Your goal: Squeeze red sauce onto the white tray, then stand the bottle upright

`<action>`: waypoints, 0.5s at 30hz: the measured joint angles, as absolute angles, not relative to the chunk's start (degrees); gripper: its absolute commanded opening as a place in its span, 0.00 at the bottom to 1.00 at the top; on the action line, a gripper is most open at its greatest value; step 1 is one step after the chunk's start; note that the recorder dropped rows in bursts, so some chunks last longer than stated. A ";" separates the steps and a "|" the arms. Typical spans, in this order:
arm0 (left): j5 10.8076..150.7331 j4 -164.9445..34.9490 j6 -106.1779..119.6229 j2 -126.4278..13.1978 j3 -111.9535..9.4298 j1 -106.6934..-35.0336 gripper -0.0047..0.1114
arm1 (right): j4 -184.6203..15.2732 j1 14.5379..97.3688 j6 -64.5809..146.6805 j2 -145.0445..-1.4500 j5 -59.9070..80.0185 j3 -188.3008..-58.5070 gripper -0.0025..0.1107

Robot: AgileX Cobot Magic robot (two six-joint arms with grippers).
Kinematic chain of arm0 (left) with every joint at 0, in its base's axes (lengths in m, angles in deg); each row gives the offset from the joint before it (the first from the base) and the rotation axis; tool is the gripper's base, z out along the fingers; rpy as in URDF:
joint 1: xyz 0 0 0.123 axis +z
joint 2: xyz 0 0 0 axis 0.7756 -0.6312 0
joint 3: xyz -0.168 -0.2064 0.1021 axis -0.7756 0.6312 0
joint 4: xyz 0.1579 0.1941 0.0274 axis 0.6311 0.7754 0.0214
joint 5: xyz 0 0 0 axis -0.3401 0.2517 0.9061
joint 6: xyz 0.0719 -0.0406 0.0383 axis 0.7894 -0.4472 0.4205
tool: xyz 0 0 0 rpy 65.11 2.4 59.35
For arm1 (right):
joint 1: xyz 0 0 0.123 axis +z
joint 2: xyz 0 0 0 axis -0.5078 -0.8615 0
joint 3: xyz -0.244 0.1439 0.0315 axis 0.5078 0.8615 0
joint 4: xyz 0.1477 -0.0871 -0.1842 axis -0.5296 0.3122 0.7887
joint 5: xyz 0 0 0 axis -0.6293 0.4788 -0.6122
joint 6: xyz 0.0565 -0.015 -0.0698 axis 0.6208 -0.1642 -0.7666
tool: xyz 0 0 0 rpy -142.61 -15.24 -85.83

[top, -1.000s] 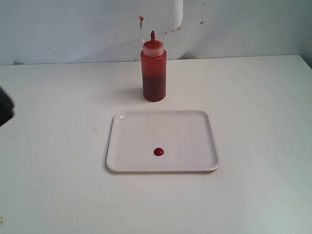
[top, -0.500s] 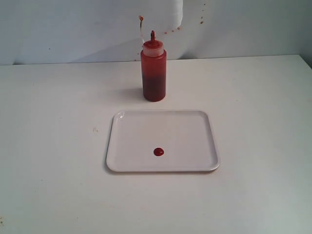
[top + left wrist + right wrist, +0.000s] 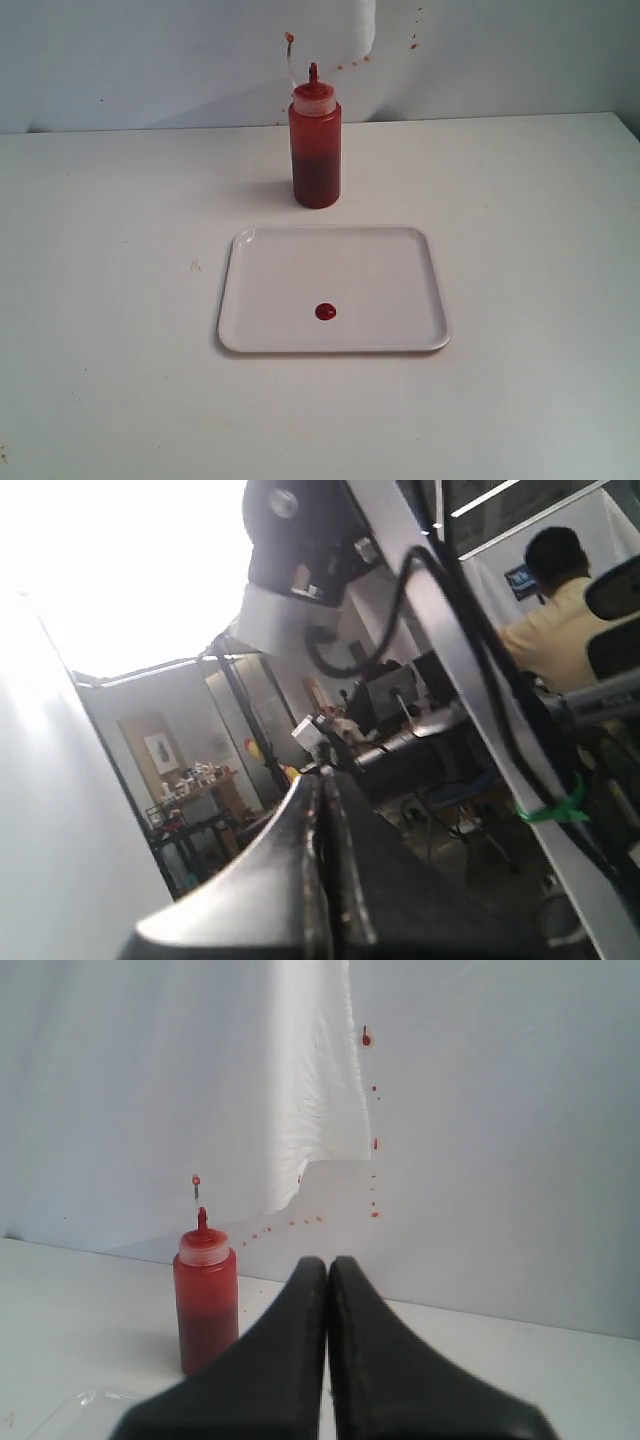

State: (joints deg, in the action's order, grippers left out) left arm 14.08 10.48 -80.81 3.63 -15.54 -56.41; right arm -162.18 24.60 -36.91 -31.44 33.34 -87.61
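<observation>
The right gripper (image 3: 328, 1270) has its two dark fingers pressed flat together with nothing between them, and it points at the pale wall (image 3: 500, 1160) across the white table (image 3: 120, 250). Ahead of it, beyond the fingertips and well apart from them, stands the bottle (image 3: 315, 150) – upright on the table, its translucent body dark red with sauce, its red-stained nozzle (image 3: 313, 73) pointing straight up and the thin tethered cap (image 3: 289, 37) rising beside the nozzle. Nearer to this gripper than the bottle lies the white tray (image 3: 260, 270), flat on the table, with only one rounded corner of it showing past the fingers in the right wrist view. On the tray, in the half away from the bottle, sits the red sauce (image 3: 325, 311) – one small round glossy blob, apart from the rim on every side. The bottle stands just off the tray's far edge, not touching it. Small reddish specks (image 3: 366, 1036) dot the wall above and beyond the closed fingertips. The left gripper (image 3: 320, 780) is likewise closed, finger against finger, empty, and it is turned away from the table towards the room (a cluttered workspace with desks, and a seated person (image 3: 560, 620) in a yellow shirt beyond a metal frame); none of the task's things lie ahead of it.
</observation>
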 measured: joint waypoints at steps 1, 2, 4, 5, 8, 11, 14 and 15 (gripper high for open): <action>15.45 9.48 -81.15 3.63 -15.54 -56.41 0.04 | -162.18 24.60 -36.91 -31.44 33.34 -87.61 0.02; 17.86 8.15 -81.59 3.72 -15.54 -56.41 0.04 | -162.18 24.60 -36.91 -31.44 33.34 -87.61 0.02; 21.13 6.41 -81.92 3.72 -15.54 -56.41 0.04 | -162.18 24.60 -36.91 -31.44 33.34 -87.61 0.02; 23.76 5.69 -81.92 3.72 -15.54 -56.41 0.04 | -162.18 24.60 -36.91 -31.44 33.34 -87.61 0.02; 30.84 4.58 -80.63 3.75 -15.46 -56.41 0.04 | -162.18 24.60 -36.91 -31.44 33.34 -87.61 0.02; 38.75 -0.04 -73.03 3.75 -13.80 -56.41 0.04 | -162.18 24.60 -36.91 -31.44 33.34 -87.61 0.02; 46.85 -14.10 -59.52 3.75 -9.82 -56.41 0.04 | -162.18 24.60 -36.91 -31.44 33.34 -87.61 0.02; 49.40 -19.82 -54.69 3.75 -8.64 -56.41 0.04 | -162.18 24.60 -36.91 -31.44 33.34 -87.61 0.02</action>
State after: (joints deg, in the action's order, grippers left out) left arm 49.40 -19.82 -54.69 3.75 -8.64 -56.41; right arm -162.18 24.60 -36.91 -31.44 33.34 -87.61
